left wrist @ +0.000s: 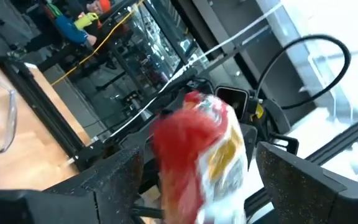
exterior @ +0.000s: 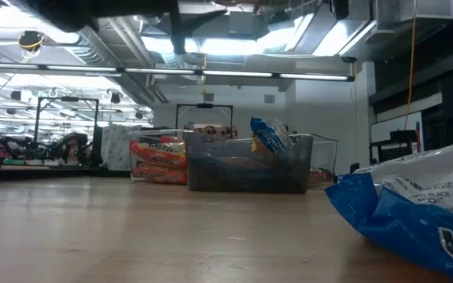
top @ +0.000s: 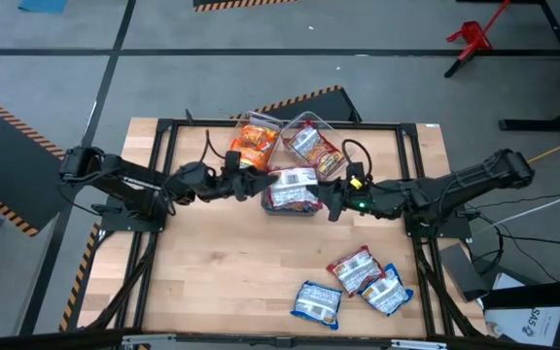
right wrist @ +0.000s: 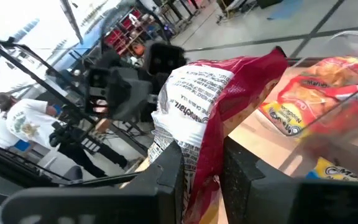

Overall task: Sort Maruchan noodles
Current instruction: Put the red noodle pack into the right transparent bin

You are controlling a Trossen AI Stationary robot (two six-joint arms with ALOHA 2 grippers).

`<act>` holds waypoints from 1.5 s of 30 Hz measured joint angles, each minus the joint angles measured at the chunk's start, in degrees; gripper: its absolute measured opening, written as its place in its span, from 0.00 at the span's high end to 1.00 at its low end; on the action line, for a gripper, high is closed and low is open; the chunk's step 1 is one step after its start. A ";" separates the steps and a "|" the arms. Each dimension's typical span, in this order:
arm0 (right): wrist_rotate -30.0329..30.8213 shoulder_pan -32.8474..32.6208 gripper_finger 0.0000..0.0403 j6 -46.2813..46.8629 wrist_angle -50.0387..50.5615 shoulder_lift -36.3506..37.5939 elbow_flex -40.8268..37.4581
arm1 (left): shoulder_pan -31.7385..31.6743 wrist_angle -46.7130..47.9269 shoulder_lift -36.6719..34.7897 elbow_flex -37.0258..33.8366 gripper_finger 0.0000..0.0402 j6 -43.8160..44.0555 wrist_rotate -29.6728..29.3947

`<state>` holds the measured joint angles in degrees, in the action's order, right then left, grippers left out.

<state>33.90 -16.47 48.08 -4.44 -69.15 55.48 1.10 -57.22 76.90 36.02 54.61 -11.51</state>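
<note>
A red-and-white noodle packet is held in the air between my two grippers, above the nearest clear bin. My right gripper comes from the table's right and is shut on it. My left gripper comes from the left and is open, with a finger on each side of the packet's other end. An orange packet fills the far left bin and red ones the far right bin. A blue packet sticks up out of the near bin. My right gripper pinches the red-and-white packet between its two fingers at the packet's right end, coming level from the table's right. The packet is lifted clear and stretches away from the fingers toward the left gripper. My left gripper: I cannot tell whether its open fingers touch the packet.
Three loose packets lie on the near right of the table: one red-and-white and two blue-and-white. The three clear bins stand close together at the far middle. A black frame runs around the tabletop. Bare wood shows near left.
</note>
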 joint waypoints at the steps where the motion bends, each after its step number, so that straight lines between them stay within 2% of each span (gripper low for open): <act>1: -0.03 0.00 0.85 -0.08 -0.25 -0.34 -0.01 | 0.01 1.39 -0.01 1.05 0.25 -1.01 0.16; 10: 0.03 0.99 0.85 -1.89 -3.56 -0.91 -0.03 | 0.22 10.97 0.40 6.89 0.25 -2.86 4.95; 17: -1.65 2.33 0.85 -1.95 -3.50 -0.93 -0.04 | 1.02 11.81 0.39 6.90 0.26 -2.73 3.41; 20: -2.41 2.43 0.85 -1.93 -3.66 -0.93 -0.04 | 1.16 11.82 0.39 6.90 0.31 -2.68 2.23; 29: -2.42 2.40 0.85 -1.89 -3.62 -0.93 -0.04 | 1.16 11.78 0.39 6.90 0.55 -2.75 1.77; 34: -3.07 2.40 0.83 -2.55 -3.38 -0.92 -0.04 | 1.18 11.70 0.39 6.90 0.59 -2.75 1.77; 38: -4.57 2.32 0.74 -5.57 -3.17 -0.87 -0.04 | 1.22 11.70 0.39 6.90 0.59 -2.65 1.14; 45: -5.08 2.23 0.46 -10.94 -2.87 3.35 -0.09 | 0.42 11.72 0.35 6.90 0.59 -7.16 0.02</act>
<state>28.82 -14.24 37.14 -7.32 -65.81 55.40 1.52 -45.49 77.25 42.92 47.44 -11.49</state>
